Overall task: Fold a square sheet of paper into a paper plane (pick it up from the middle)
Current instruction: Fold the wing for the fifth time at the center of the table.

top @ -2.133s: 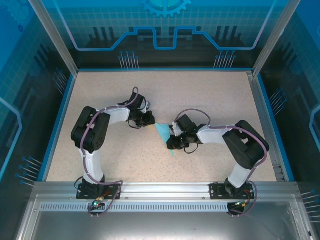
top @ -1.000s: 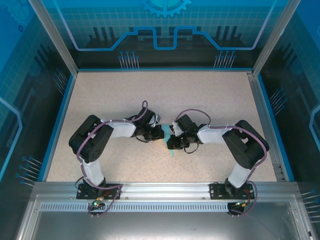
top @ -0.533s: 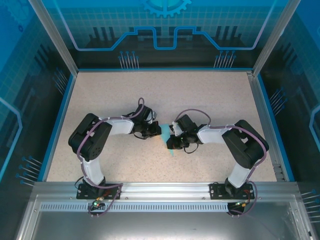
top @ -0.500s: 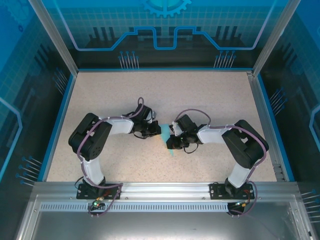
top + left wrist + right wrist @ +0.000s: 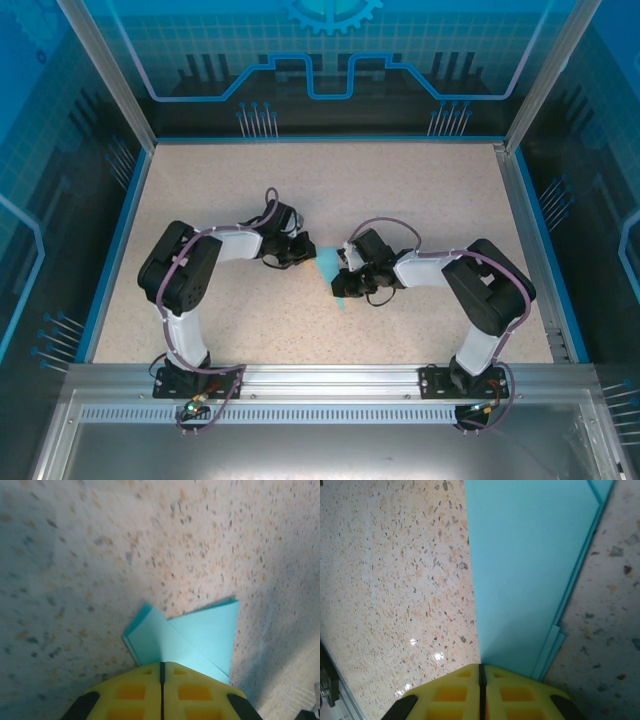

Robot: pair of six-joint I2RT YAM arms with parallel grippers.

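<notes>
From above, the folded paper (image 5: 326, 264) lies mid-worktop (image 5: 420, 190), with the left end effector (image 5: 304, 254) at its 10 o'clock end and the right end effector (image 5: 346, 288) at 5 o'clock. The wrist views add stacked layers fanning toward 1 o'clock, and both finger pairs pressed together at the paper's edge.

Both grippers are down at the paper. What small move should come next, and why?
Probably slide the shut left gripper along the fold, pressing down, while the shut right gripper pins the other end. The paper layers fan slightly apart at the corner near the left gripper, so the crease looks soft.
</notes>
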